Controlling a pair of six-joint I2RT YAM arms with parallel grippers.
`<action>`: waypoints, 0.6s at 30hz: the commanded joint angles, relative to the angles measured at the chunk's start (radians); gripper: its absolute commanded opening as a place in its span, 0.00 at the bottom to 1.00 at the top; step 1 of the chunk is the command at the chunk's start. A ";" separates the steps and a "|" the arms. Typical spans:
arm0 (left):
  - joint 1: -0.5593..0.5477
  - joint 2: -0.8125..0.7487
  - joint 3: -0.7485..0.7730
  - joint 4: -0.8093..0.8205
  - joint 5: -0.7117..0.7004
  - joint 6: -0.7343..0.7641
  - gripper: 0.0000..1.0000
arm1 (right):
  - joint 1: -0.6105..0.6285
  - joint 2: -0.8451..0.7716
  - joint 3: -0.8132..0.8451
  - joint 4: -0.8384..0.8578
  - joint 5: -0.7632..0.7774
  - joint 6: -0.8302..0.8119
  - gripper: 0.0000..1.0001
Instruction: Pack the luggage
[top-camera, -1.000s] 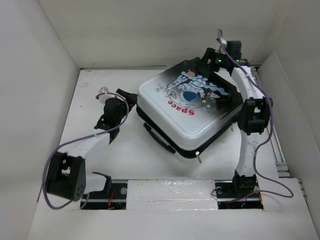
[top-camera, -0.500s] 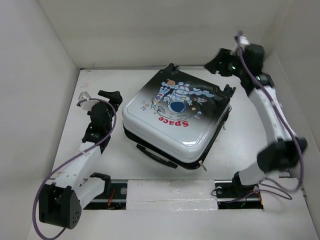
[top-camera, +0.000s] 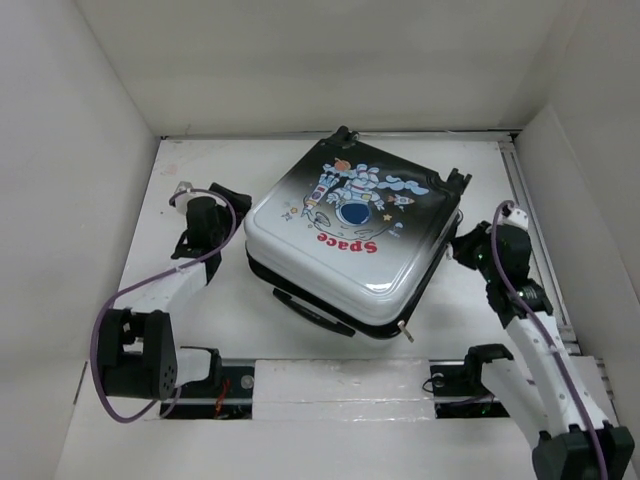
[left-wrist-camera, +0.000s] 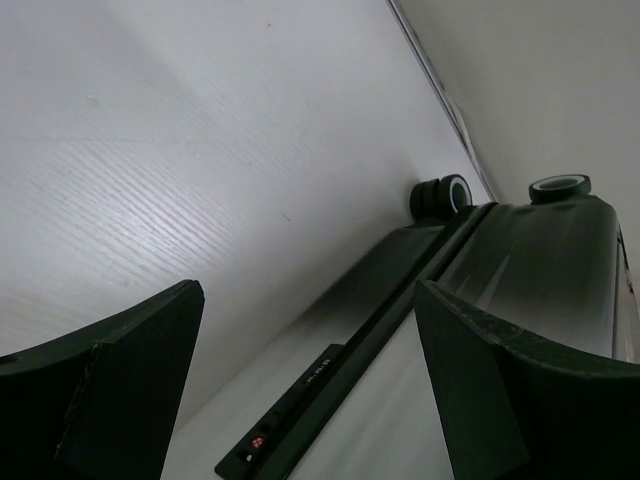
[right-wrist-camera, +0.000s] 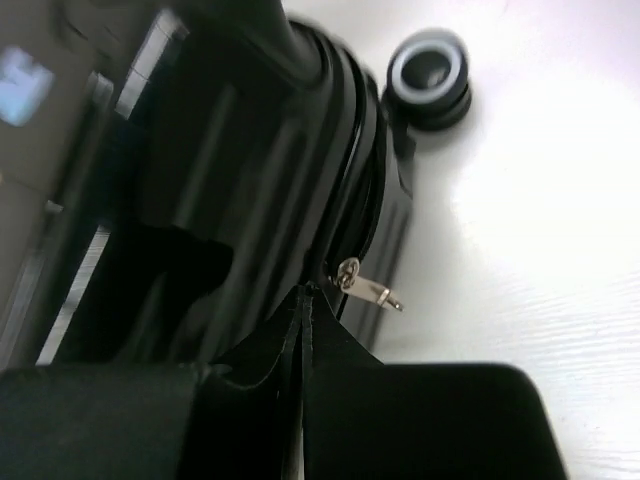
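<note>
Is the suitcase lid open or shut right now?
Shut: the luggage lies flat, printed half on top, the two halves meeting with no lining showing. Whether it is zipped all round, cannot tell.

Looking down on the luggage (top-camera: 350, 240), lying flat in the middle of the table (top-camera: 240, 322) with a corner pointing at the near edge. Finding two wheels (top-camera: 459, 181) sticking out at its far-right side and the handle (top-camera: 310, 305) running along its near-left side. Seeing the left gripper (top-camera: 226, 191) sitting just left of the luggage, beside the left corner, with a small gap between. Seeing the right gripper (top-camera: 463, 246) sitting on the other side, close up against the right side, a bit nearer than one wheel. Spotting a zipper pull (right-wrist-camera: 368, 288) hanging just left of its tips, at the seam running round the luggage.
</note>
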 joint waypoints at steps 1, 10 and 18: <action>0.003 0.003 0.002 0.097 0.103 -0.007 0.82 | 0.000 0.159 -0.004 0.163 -0.133 -0.002 0.00; -0.039 0.050 -0.048 0.160 0.184 -0.020 0.81 | 0.155 0.700 0.402 0.399 -0.371 -0.071 0.00; -0.062 0.144 0.073 0.211 0.249 -0.081 0.80 | 0.155 0.992 0.657 0.516 -0.499 0.068 0.00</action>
